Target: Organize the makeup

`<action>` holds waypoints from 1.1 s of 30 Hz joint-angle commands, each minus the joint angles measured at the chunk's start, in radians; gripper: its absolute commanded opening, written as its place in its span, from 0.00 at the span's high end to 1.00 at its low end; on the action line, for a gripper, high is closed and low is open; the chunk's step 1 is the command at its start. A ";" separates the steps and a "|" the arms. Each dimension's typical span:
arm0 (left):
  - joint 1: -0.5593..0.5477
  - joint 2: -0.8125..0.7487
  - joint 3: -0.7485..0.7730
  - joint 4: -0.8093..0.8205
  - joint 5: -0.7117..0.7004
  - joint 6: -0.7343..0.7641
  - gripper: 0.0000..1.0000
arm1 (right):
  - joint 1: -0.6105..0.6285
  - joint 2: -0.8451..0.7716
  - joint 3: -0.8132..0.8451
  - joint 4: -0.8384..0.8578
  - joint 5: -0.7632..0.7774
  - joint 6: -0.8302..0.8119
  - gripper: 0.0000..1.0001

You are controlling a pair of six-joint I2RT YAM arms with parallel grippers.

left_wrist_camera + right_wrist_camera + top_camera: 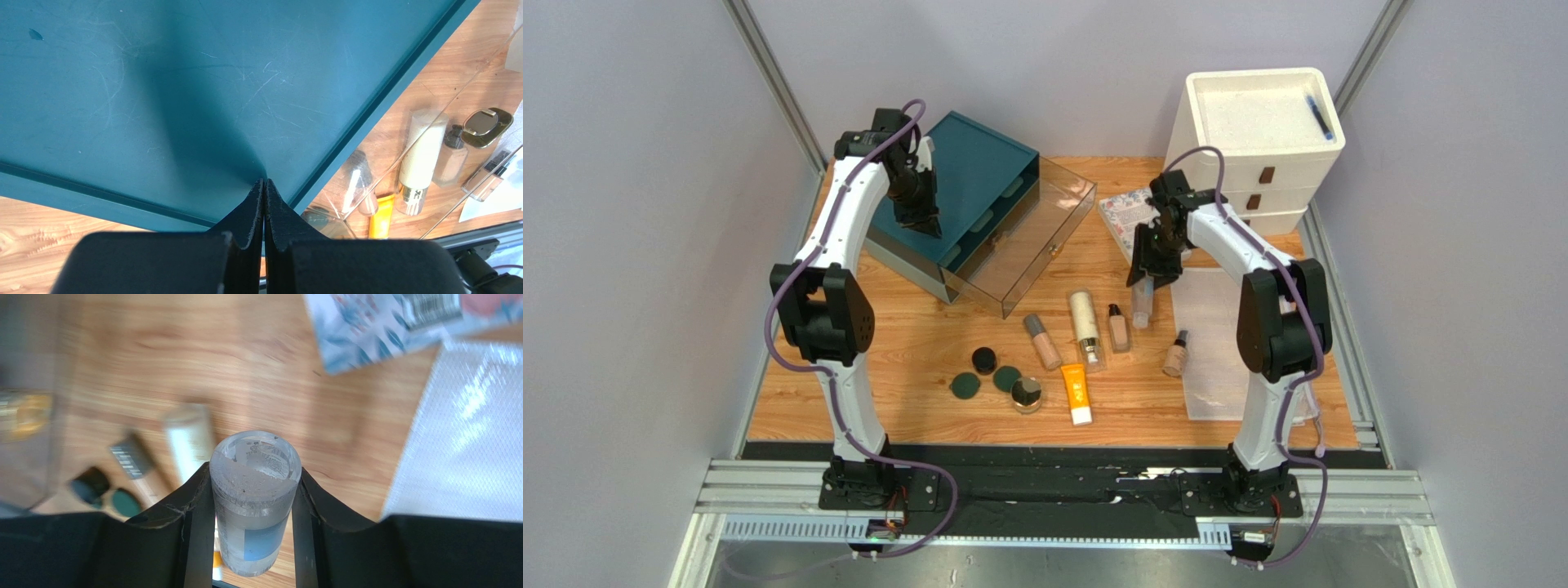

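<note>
1. Well, from where I stand the left claw [264, 184] is closed on nothing, its two fingers pressed flat together. It hangs over the lid of the teal box [971, 184], at about 11 o'clock on the wooden surface [891, 404].
2. A clear drawer [1032, 239] juts out of that box toward 4 o'clock.
3. The right claw [255, 478] grips the clear tube [256, 459], one finger on each side. It holds the tube roughly upright, just off the centre of the surface toward 3 o'clock. Whether the tube's lower end touches the wood I cannot tell.
4. The other makeup lies loose between the centre and 6 o'clock. The cream-gold bottle [1086, 321] has a beige bottle [1043, 342] at its 8 o'clock, a tan bottle [1118, 328] just beside it at 3 o'clock, and the orange tube [1078, 393] at its 6 o'clock.
5. Three dark round compacts [984, 359] and a gold-topped jar [1026, 395] cluster at 9 o'clock of the orange tube.
6. A small dark-capped bottle [1176, 355] lies at the edge of the mesh pouch [1216, 368], at 4 o'clock.
7. A patterned booklet [1124, 214] lies at 12 o'clock of the right claw, and a white drawer unit [1259, 147] stands at 1 o'clock.
</note>
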 commanded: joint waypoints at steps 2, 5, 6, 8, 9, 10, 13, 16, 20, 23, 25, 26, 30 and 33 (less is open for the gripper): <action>-0.015 0.063 -0.053 -0.051 -0.057 0.011 1.00 | 0.003 -0.022 0.150 0.251 -0.280 0.102 1.00; -0.019 0.069 -0.047 -0.053 -0.049 0.006 1.00 | 0.017 0.049 0.228 0.369 -0.386 0.175 1.00; -0.019 0.069 -0.047 -0.053 -0.049 0.005 1.00 | 0.028 0.069 0.248 0.399 -0.404 0.198 1.00; -0.022 0.069 -0.045 -0.056 -0.050 0.003 1.00 | 0.036 0.151 0.336 0.474 -0.482 0.282 1.00; -0.022 0.070 -0.047 -0.056 -0.050 0.005 1.00 | 0.045 0.179 0.372 0.485 -0.498 0.304 1.00; -0.024 0.069 -0.048 -0.058 -0.050 0.005 1.00 | 0.053 0.211 0.419 0.486 -0.507 0.323 1.00; -0.022 0.070 -0.049 -0.058 -0.051 0.002 1.00 | 0.080 0.319 0.576 0.486 -0.501 0.375 1.00; -0.024 0.075 -0.047 -0.055 -0.041 -0.005 1.00 | 0.109 0.425 0.716 0.471 -0.489 0.424 1.00; -0.024 0.081 -0.036 -0.058 -0.037 -0.012 1.00 | 0.140 0.498 0.793 0.436 -0.458 0.439 0.96; -0.025 0.083 -0.021 -0.064 -0.037 -0.014 1.00 | 0.148 0.500 0.780 0.399 -0.429 0.407 0.70; -0.025 0.090 -0.009 -0.068 -0.038 -0.015 1.00 | 0.151 0.499 0.783 0.364 -0.403 0.384 0.51; -0.025 0.093 -0.003 -0.071 -0.041 -0.015 1.00 | 0.151 0.499 0.785 0.353 -0.394 0.383 0.46; -0.025 0.110 0.025 -0.087 -0.029 -0.023 1.00 | 0.149 0.500 0.783 0.344 -0.394 0.377 0.26; -0.025 0.109 0.040 -0.096 -0.029 -0.020 1.00 | 0.149 0.492 0.788 0.345 -0.392 0.381 0.24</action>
